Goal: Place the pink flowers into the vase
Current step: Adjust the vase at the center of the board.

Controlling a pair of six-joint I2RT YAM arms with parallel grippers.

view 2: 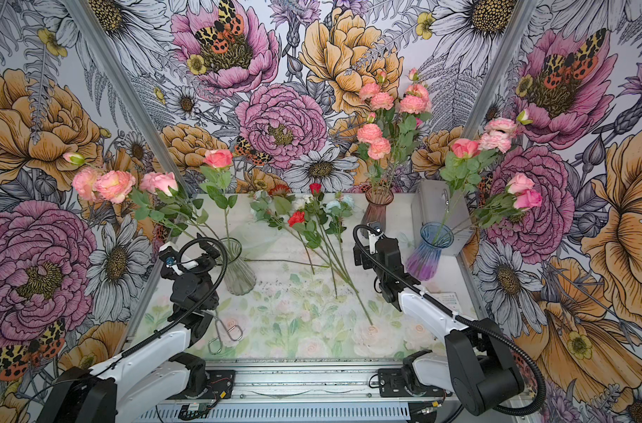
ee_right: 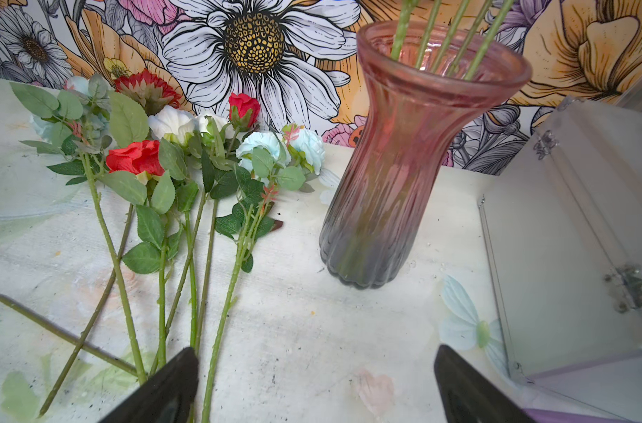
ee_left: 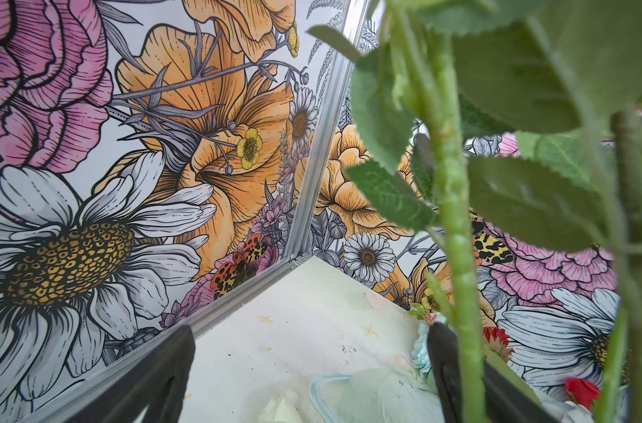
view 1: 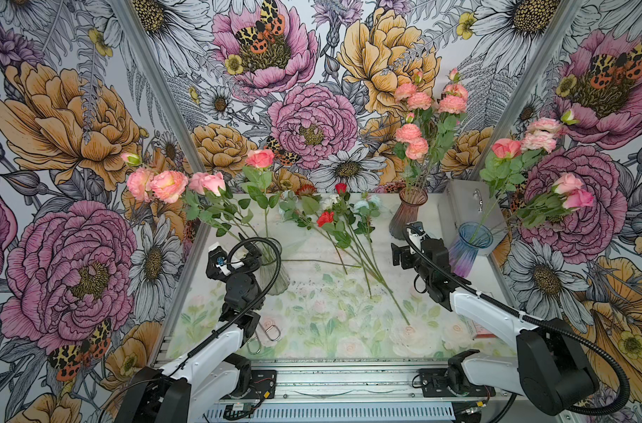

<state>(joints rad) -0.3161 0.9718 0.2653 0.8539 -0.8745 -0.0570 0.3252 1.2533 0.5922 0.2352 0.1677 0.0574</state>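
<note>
Walls papered with big drawn peonies and daisies (view 1: 312,121) closed round a counter (view 1: 312,315) covered in a pale floral print. The pink flowers (view 1: 169,185), long green-stemmed roses and ruffled heads, all stood in vases. Roses fanned from a clear ribbed glass vase (view 1: 277,278) at the left. Salmon carnation heads (view 1: 418,100) rose from a pink-to-grey fluted glass vase (ee_right: 404,164) at the back. More pink blooms (view 1: 506,148) leaned from a blue-and-purple glass vase (view 1: 469,252). The left arm's fingers (ee_left: 158,373) were spread at the clear vase's mouth, with a green stem (ee_left: 451,219) close against one but unpinched, seemingly free to settle. The right arm's fingers (ee_right: 165,388) were spread and empty before the pink vase. Red, white and pale blue blooms (ee_right: 136,157) lay on the counter, probably left out on purpose.
</note>
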